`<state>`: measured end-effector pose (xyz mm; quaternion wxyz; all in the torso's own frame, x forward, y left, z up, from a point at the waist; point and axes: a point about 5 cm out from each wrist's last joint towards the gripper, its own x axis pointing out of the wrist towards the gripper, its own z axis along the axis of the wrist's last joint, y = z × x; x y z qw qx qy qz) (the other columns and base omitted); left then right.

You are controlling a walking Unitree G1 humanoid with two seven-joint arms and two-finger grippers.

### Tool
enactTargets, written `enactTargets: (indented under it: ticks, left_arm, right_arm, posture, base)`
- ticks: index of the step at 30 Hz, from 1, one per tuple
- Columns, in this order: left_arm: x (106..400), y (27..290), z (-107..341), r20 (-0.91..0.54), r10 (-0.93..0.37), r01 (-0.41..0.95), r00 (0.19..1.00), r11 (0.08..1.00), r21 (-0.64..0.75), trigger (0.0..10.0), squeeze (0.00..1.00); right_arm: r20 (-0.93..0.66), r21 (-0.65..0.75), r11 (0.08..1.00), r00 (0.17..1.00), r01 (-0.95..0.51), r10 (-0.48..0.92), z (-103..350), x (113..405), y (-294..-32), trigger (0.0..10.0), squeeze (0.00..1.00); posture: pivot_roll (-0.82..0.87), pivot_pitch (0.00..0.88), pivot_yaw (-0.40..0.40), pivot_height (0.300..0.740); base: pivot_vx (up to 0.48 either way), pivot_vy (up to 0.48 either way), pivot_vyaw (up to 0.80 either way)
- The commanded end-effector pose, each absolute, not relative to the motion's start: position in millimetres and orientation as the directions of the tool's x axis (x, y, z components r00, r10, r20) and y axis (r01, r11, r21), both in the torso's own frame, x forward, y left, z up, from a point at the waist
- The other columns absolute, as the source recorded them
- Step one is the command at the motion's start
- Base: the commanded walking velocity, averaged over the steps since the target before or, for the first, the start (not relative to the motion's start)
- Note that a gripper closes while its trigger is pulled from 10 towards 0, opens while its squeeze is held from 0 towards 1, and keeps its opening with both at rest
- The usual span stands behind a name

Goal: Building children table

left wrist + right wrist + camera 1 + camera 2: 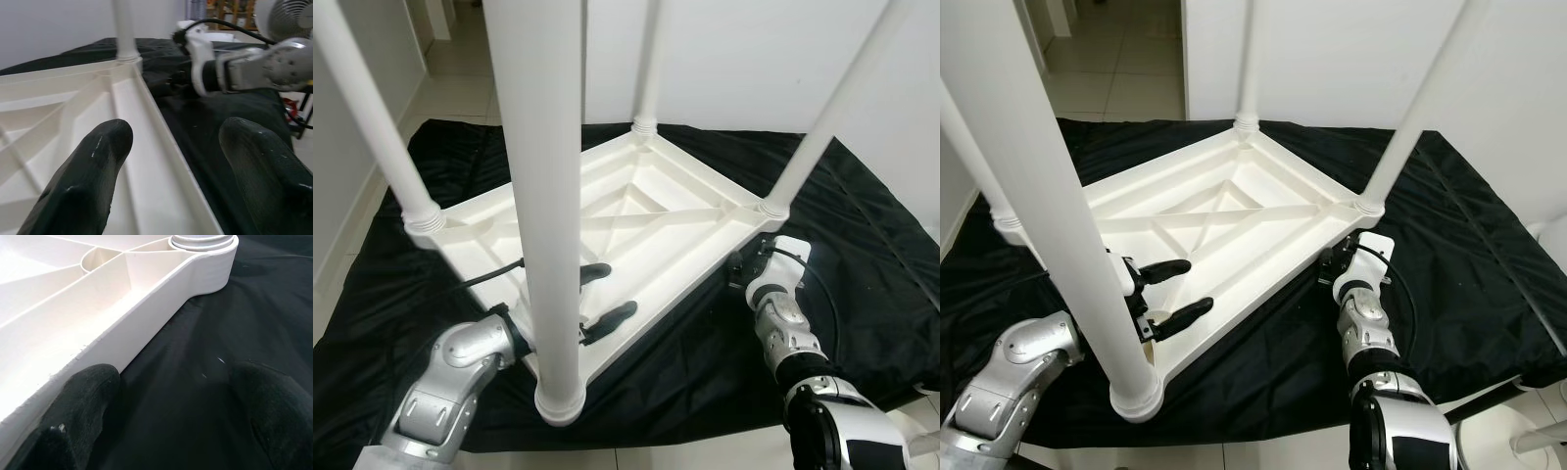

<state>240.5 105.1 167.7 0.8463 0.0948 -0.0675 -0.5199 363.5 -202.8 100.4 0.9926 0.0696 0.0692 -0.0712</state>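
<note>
The children table (1234,211) lay upside down on the black cloth (1449,255), legs up. The left tool (1167,292), released, hovered over its underside; the right tool (166,396), released, waited beside the edge, probably to flip it.

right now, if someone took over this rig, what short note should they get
Left claw: open, its fingers above the underside of the upside-down white plastic children's table.
Right claw: open, low on the black cloth sheet, one finger against the table's outer edge by the right corner leg.
Table lies top-down on the sheet; all four white tube legs stand in their corner sockets.
Done: legs fitted, as far as can be seen.
Left: likely gripping the rim and turning the table upright.
</note>
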Motion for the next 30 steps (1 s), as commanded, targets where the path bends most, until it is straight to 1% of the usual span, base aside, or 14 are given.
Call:
enactTargets:
  ticks: [1, 2, 3, 4, 5, 13, 15, 18, 22, 23, 25, 28, 30]
  left_arm:
    - [235.1, 95.2, 169.1, 0.012, -0.923, 0.899, 0.385, 0.378, 0.223, 10.0, 0.00]
    - [233.9, 91.0, 171.0, 0.018, -0.928, 0.903, 0.373, 0.368, 0.222, 10.0, 0.00]
    - [233.9, 91.0, 171.0, 0.018, -0.928, 0.903, 0.373, 0.368, 0.222, 10.0, 0.00]
    - [233.0, 87.1, 173.0, 0.026, -0.932, 0.906, 0.362, 0.358, 0.224, 10.0, 0.00]
    - [232.9, 86.1, 173.5, 0.028, -0.933, 0.907, 0.360, 0.356, 0.225, 10.0, 0.00]
    - [234.5, 80.2, 175.2, 0.034, -0.931, 0.906, 0.363, 0.361, 0.219, 10.0, 0.00]
    - [235.2, 78.8, 176.0, 0.040, -0.926, 0.901, 0.375, 0.375, 0.219, 10.0, 0.00]
    - [236.4, 78.2, 175.6, 0.037, -0.920, 0.893, 0.391, 0.389, 0.227, 10.0, 0.00]
    - [243.8, 82.2, 174.4, 0.020, -0.892, 0.860, 0.451, 0.440, 0.258, 10.0, 0.00]
    - [243.8, 82.2, 174.4, 0.020, -0.892, 0.860, 0.451, 0.440, 0.258, 10.0, 0.00]
    - [248.3, 84.8, 175.2, 0.013, -0.877, 0.844, 0.481, 0.466, 0.266, 10.0, 0.00]
    - [253.8, 84.1, 177.9, 0.026, -0.860, 0.821, 0.509, 0.494, 0.286, 10.0, 0.00]
    - [256.0, 84.0, 177.9, 0.028, -0.852, 0.812, 0.522, 0.507, 0.288, 10.0, 0.00]
  right_arm:
    - [-0.097, 0.126, 0.991, 0.995, 0.041, -0.028, 112.0, 372.3, -182.7, 10.0, 0.00]
    - [-0.099, 0.131, 0.991, 0.995, 0.003, 0.010, 114.5, 375.6, -175.5, 10.0, 0.00]
    - [-0.099, 0.131, 0.991, 0.995, 0.003, 0.010, 114.5, 375.6, -175.5, 10.0, 0.00]
    - [-0.115, 0.138, 0.990, 0.992, -0.028, 0.044, 115.8, 378.6, -166.9, 10.0, 0.00]
    - [-0.121, 0.139, 0.990, 0.991, -0.035, 0.052, 115.9, 379.3, -164.6, 10.0, 0.00]
    - [-0.136, 0.163, 0.986, 0.989, -0.042, 0.065, 116.0, 381.7, -152.0, 10.0, 0.00]
    - [-0.129, 0.122, 0.993, 0.991, -0.009, 0.025, 115.8, 381.2, -153.2, 10.0, 0.00]
    - [-0.115, 0.122, 0.992, 0.993, 0.026, -0.012, 115.8, 380.2, -158.8, 10.0, 0.00]
    - [-0.003, 0.114, 0.990, 0.997, 0.081, -0.081, 117.6, 371.9, -176.6, 10.0, 0.00]
    - [-0.003, 0.114, 0.990, 0.997, 0.081, -0.081, 117.6, 371.9, -176.6, 10.0, 0.00]
    - [0.076, 0.123, 0.986, 0.990, 0.112, -0.122, 119.6, 364.4, -187.0, 10.0, 0.00]
    - [0.195, 0.145, 0.984, 0.973, 0.100, -0.127, 122.8, 348.1, -195.0, 10.0, 0.00]
    - [0.221, 0.144, 0.985, 0.967, 0.094, -0.125, 123.4, 342.9, -196.1, 10.0, 0.00]
  posture:
    - [0.06, 0.032, -0.058, 0.740]
    - [0.06, 0.032, -0.058, 0.740]
    - [0.06, 0.032, -0.058, 0.740]
    - [0.06, 0.030, -0.055, 0.740]
    - [0.06, 0.030, -0.055, 0.740]
    - [0.07, 0.026, -0.059, 0.740]
    - [0.07, 0.027, -0.062, 0.740]
    - [0.08, 0.031, -0.065, 0.740]
    - [0.07, 0.037, -0.065, 0.740]
    - [0.07, 0.037, -0.065, 0.740]
    - [0.07, 0.041, -0.061, 0.740]
    - [0.05, 0.046, -0.050, 0.740]
    - [0.05, 0.046, -0.050, 0.740]
  base:
    - [0.000, 0.000, 0.00]
    - [0.000, 0.000, 0.00]
    - [0.000, 0.000, 0.00]
    - [0.000, 0.000, 0.00]
    - [0.000, 0.000, 0.00]
    - [0.000, 0.000, 0.00]
    - [0.000, 0.000, 0.00]
    - [0.000, 0.000, 0.00]
    - [0.000, 0.000, 0.00]
    - [0.000, 0.000, 0.00]
    - [0.000, 0.000, 0.00]
    - [0.000, 0.000, 0.00]
    - [0.000, 0.000, 0.00]
